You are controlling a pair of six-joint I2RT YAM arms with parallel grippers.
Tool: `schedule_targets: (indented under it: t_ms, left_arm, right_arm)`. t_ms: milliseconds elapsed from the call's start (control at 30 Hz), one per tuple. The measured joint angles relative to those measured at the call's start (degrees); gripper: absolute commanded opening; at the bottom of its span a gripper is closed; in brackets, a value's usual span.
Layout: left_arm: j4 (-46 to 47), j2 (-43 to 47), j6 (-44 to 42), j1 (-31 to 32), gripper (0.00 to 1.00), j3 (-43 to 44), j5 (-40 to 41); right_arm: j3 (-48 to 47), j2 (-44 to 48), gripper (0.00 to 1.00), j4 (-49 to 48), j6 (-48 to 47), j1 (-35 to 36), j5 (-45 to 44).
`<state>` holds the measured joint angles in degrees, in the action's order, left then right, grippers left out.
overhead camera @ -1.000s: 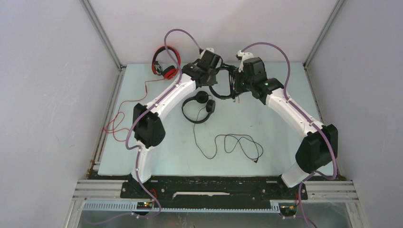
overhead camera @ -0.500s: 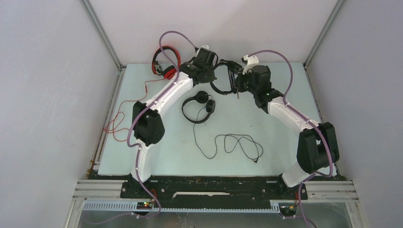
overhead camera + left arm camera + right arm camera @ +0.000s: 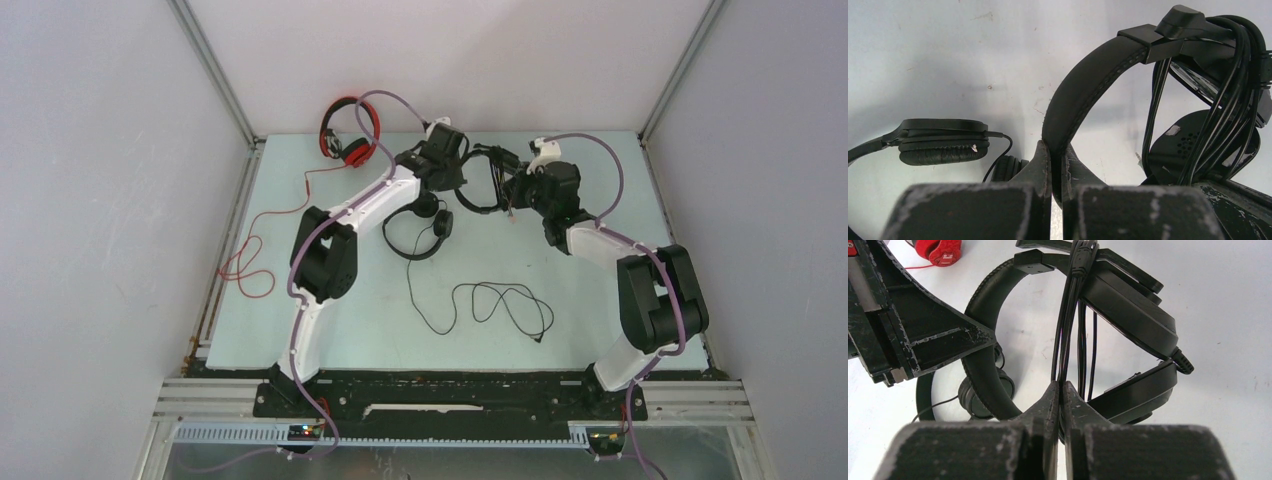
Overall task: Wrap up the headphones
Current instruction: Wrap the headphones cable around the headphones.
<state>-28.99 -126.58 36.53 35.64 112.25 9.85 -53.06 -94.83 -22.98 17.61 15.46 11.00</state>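
Headphones roughly one-third wrapped: our left gripper [image 3: 1055, 156] clamps a padded black over-ear headset [image 3: 1083, 85], our right gripper [image 3: 1060, 390] pinches its looped black cable [image 3: 1068, 315]; another black headset [image 3: 441, 224] and a red headset [image 3: 356, 152] await us.

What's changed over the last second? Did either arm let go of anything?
The left gripper and right gripper carried the held black headset slightly rightward, and the right arm's elbow folded in. Neither let go: the left fingers stay shut on the headband, the right on the cable. The other black headset and the red headset lie unmoved.
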Motion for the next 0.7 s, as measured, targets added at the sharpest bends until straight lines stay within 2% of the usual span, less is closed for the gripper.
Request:
schedule_targets:
  t_ms: [100, 167, 400, 500, 567, 700]
  left_arm:
    - [0.04, 0.0, -0.5, 0.04, 0.0, -0.09, 0.07]
    - [0.42, 0.02, -0.9, 0.04, 0.0, -0.09, 0.02]
    - [-1.6, 2.21, -2.16, 0.13, 0.0, -0.09, 0.13]
    - [-2.67, 4.48, -2.91, 0.13, 0.0, -0.07, 0.92]
    - [-2.95, 5.99, -3.67, 0.24, 0.0, -0.07, 1.79]
    - [-2.82, 8.46, -6.86, 0.5, 0.0, -0.07, 3.78]
  right_arm:
    - [0.09, 0.35, 0.3, 0.22, 0.35, -0.26, 1.29]
    - [0.09, 1.66, 0.4, 0.87, 0.11, -0.72, 3.13]
    - [0.09, 11.52, 0.5, 6.6, -2.4, -6.05, 8.94]
    - [0.07, 16.81, 0.63, 9.42, -1.6, -8.72, 9.79]
    - [-0.44, 20.02, 0.66, 12.04, 0.98, -9.92, 9.75]
    - [-2.32, 24.48, 0.71, 19.04, 12.41, -11.8, 11.63]
